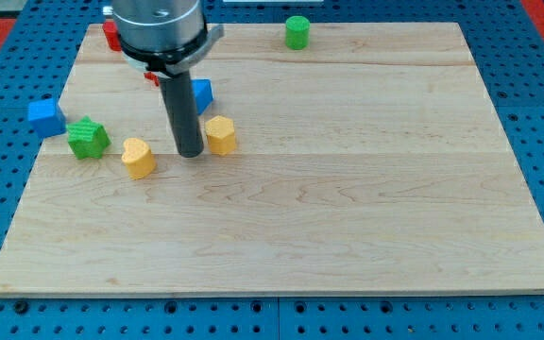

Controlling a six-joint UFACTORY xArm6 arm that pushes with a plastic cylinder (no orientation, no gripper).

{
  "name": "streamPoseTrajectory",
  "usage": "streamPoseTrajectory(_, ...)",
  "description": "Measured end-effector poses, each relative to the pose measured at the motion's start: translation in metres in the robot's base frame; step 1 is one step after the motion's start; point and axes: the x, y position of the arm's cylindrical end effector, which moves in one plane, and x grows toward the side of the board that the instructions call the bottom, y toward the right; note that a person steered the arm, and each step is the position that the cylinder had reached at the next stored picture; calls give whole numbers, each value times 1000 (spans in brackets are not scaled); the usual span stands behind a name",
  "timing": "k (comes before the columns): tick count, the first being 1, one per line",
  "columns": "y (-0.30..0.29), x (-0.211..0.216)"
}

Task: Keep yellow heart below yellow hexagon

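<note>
My tip [190, 153] rests on the bench [348, 208] between yellow heart [138, 158] and yellow hexagon [220, 135], seemingly touching the hexagon; the heart already sits slightly lower. No fingers exist.

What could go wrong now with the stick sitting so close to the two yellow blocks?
My tip stands between the yellow heart and the yellow hexagon, very near the hexagon. A small slip toward the view's right would probably knock the hexagon away. The heart is only slightly lower than the hexagon, so one bad nudge might spoil that order. A push toward the view's left may drive the heart into the green block.
</note>
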Motion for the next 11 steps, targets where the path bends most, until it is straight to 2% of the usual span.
streamPoseTrajectory(3, -44, 2)
streamPoseTrajectory(5, -36, 34)
streamPoseTrajectory(6, -33, 76)
streamPoseTrajectory(7, -84, 110)
streamPoseTrajectory(8, -129, 77)
streamPoseTrajectory(9, -130, 51)
streamPoseTrajectory(10, -77, 50)
streamPoseTrajectory(11, -69, 30)
